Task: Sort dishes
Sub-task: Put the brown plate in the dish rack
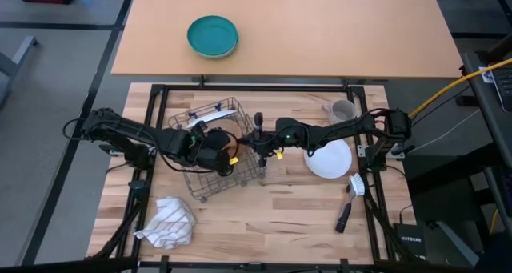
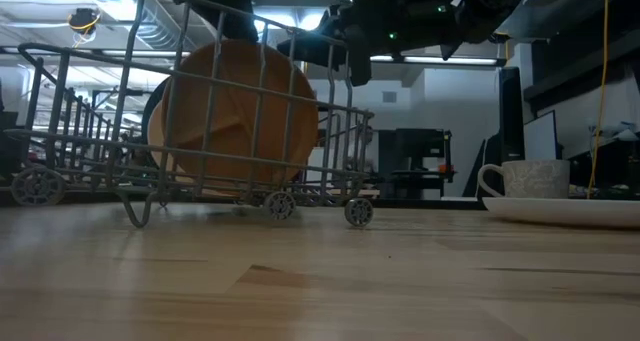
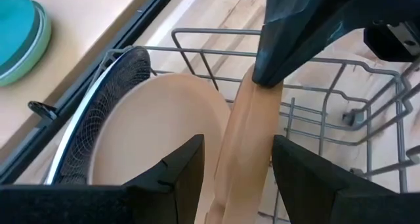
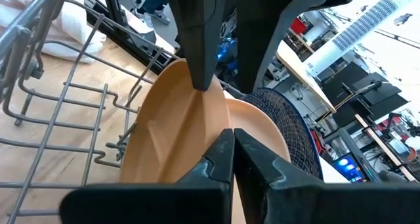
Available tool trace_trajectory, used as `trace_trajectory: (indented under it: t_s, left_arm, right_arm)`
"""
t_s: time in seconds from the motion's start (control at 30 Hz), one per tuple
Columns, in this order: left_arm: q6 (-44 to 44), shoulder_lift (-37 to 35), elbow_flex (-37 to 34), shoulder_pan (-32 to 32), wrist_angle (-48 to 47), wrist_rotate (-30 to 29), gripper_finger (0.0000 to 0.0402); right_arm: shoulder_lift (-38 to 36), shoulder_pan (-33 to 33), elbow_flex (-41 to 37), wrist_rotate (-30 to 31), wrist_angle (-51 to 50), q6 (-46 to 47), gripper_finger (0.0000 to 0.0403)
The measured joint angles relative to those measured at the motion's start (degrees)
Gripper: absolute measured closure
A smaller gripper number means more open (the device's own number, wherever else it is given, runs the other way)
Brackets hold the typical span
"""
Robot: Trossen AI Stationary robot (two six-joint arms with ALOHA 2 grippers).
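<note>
our left gripper (image 3: 230, 168) has its jaws spread either side of the peach-pink bowl's (image 3: 239, 152) rim, while our right gripper (image 4: 233, 165) is closed, empty, just above that rim. the bowl stands on edge in the wire rack (image 1: 212, 149), at about nine o'clock from table centre, with the blue plate (image 3: 121, 86) just behind it. we judge we're seating the bowl. next: back both grippers clear without tipping it, then go for the white plate (image 1: 330, 159) and grey mug (image 1: 342, 110) at three o'clock.

One wire rack (image 1: 214, 149), six plates and bowls, one mug (image 1: 342, 110), one cloth (image 1: 170, 222), one brush (image 1: 352, 199)
</note>
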Motion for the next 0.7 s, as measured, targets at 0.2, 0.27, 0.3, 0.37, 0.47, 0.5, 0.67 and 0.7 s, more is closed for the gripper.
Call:
trace_trajectory:
  t_s: [0.2,0.27,0.3,0.37,0.47,0.5,0.67,0.7]
  left_arm:
    - [-4.7,-0.1,0.0,1.3,-0.8,-0.3,0.0235]
    - [-5.0,-0.1,0.0,1.5,-1.9,-0.6,0.0235]
    - [-5.4,-0.1,0.0,1.6,-2.4,-0.7,0.0235]
    - [-6.8,-0.1,0.0,1.6,-3.8,-0.9,0.0235]
    - [-8.7,-0.1,0.0,1.6,-6.0,-0.9,0.0235]
    - [-9.2,-0.1,0.0,1.6,-6.8,-0.8,0.0235]
    - [-12.1,-0.1,0.0,1.6,-8.4,-0.7,0.0235]
    - [-12.1,-0.1,0.0,1.6,-8.4,-0.7,0.0235]
  right_arm:
    - [0.0,0.0,0.0,0.0,0.5,0.0,0.0388]
    - [0.0,0.0,0.0,-0.2,0.9,-0.1,0.0388]
    - [0.0,0.1,0.0,-0.4,1.0,0.0,0.0388]
    - [0.0,0.5,0.0,-0.4,1.1,0.0,0.0388]
    - [0.0,1.3,0.0,-0.3,1.1,0.0,0.0388]
    - [0.0,1.7,0.0,-0.3,0.9,0.0,0.0388]
    - [0.0,3.7,0.0,-0.3,-1.7,-0.4,0.0388]
    - [0.0,4.0,0.0,-0.3,-2.6,-0.4,0.0388]
